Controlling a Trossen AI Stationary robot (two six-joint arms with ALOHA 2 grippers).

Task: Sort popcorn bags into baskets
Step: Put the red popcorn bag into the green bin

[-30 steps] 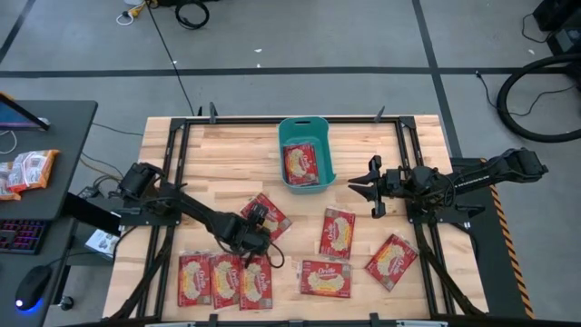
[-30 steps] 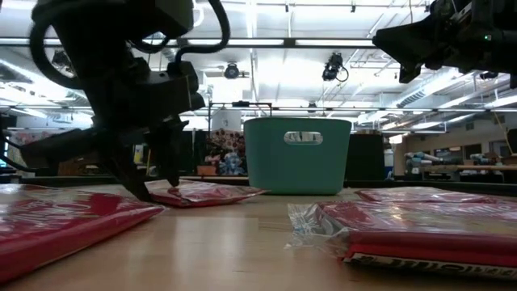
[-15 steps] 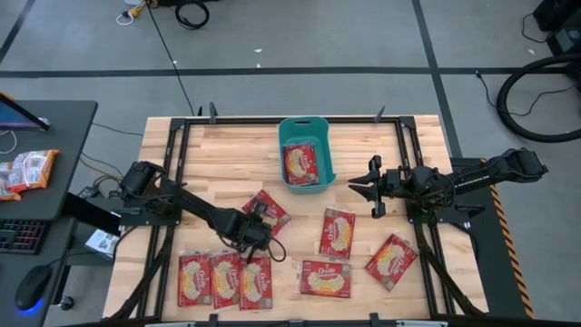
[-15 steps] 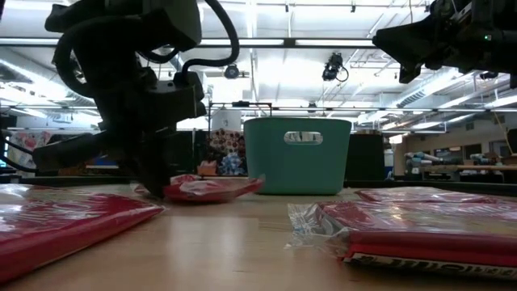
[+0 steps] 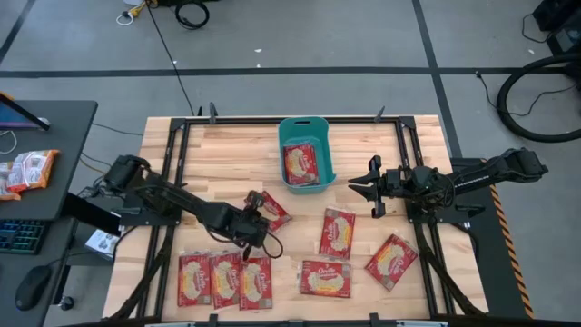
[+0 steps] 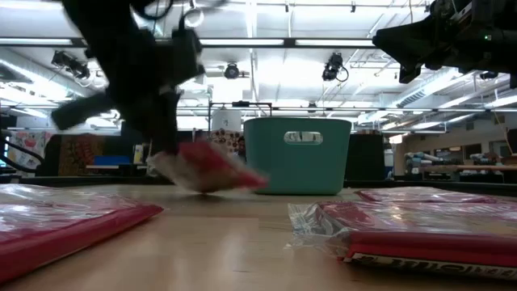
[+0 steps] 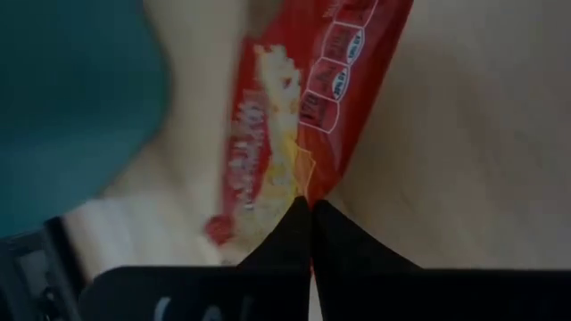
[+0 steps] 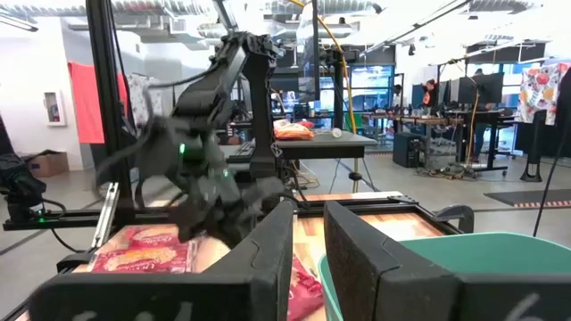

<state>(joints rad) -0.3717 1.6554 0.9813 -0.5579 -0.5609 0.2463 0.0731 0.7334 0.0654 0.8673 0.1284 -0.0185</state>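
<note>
A light wooden slatted table [image 5: 227, 154] framed by black rails is seen from above, with a teal plastic rectangular tub [image 5: 306, 130] with rounded corners set at its far middle. One flat red popcorn packet with a yellow-cream centre [image 5: 300, 163] is contained in the tub.

The left gripper [image 5: 253, 207] is positioned over the table's middle-left, its jaws pinched fully together on the edge of a flat red popcorn packet [image 5: 272, 208]. In the low view this held packet [image 6: 208, 171] is seen raised clear of the tabletop, tilted, hanging in front of the tub [image 6: 297, 155]. In the left wrist view the two dark fingertips [image 7: 303, 234] are shown meeting on the packet's lower edge [image 7: 308, 116], with the teal tub [image 7: 71, 107] just beside.

The right gripper [image 5: 368, 185] is held above the table just right of the tub, with nothing between its fingers; the jaws are set narrowly apart, as shown in the right wrist view [image 8: 308, 259].

Six further red packets are laid flat on the near half of the table: three side by side at the near left [image 5: 223, 281], one at the middle [image 5: 337, 232], one at the near middle [image 5: 325, 278] and one at the near right [image 5: 391, 261].

An orange-and-white snack packet [image 5: 27, 171] is placed on a dark side desk [image 5: 54, 136] left of the table.
</note>
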